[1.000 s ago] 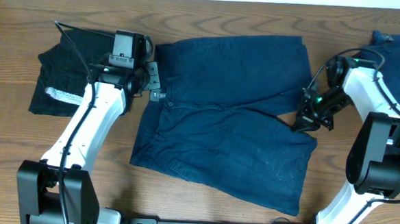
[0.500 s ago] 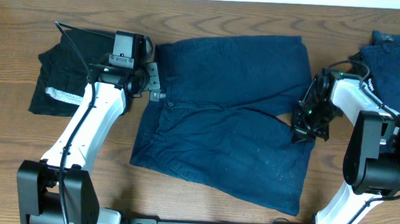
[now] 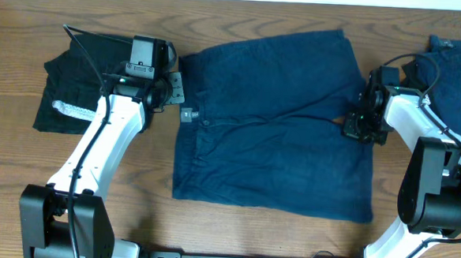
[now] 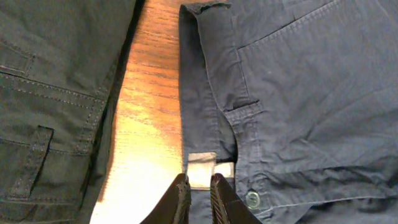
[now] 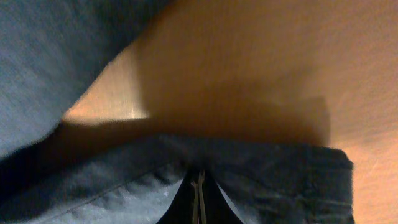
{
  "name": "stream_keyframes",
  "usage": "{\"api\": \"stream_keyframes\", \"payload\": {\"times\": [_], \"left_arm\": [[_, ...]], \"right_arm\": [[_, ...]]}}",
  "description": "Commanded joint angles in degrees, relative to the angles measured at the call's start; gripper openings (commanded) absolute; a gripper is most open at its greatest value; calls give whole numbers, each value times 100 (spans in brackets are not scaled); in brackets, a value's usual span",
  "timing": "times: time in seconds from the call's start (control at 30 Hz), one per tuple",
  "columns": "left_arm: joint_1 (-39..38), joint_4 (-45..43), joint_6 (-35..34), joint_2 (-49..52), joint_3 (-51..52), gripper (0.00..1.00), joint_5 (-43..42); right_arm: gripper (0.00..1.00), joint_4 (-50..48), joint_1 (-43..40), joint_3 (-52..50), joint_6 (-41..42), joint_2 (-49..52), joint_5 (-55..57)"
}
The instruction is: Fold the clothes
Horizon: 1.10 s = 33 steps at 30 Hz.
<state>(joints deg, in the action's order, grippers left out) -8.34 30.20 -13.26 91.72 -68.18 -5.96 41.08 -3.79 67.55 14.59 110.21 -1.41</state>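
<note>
Navy shorts lie flat mid-table, waistband toward the left edge, leg hems toward the right edge. Left fingers are nearly together, hovering over the waistband at a pale label, just beside the button. Right fingers are together, pinching the shorts' hem at their right side. Black garment with a whitish band sits near the left edge, apart from the shorts. Second navy garment is at the far right corner, partly out of frame.
</note>
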Motion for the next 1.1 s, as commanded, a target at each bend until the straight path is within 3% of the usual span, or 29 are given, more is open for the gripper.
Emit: {"api": "stream_keyframes", "payload": {"times": [0.0,0.23,0.53,0.83,1.07], "left_arm": [[28,11,72,50,-28,15,68],[28,15,72,50,-28,15,68],[28,61,72,44,-28,15,66],[28,179,50,-297,-31,15,63],[28,409,39,-1062,-31,15,63]], "right_arm": [[1,-437,-107,-133,-131,332,549],[1,-1158,-107,-133,-138,332,549],[1,-1279,-114,-63,-162,321,549],[3,-435,-118,811,-160,-210,549],[9,525,-118,1268,-122,-1325,546]]}}
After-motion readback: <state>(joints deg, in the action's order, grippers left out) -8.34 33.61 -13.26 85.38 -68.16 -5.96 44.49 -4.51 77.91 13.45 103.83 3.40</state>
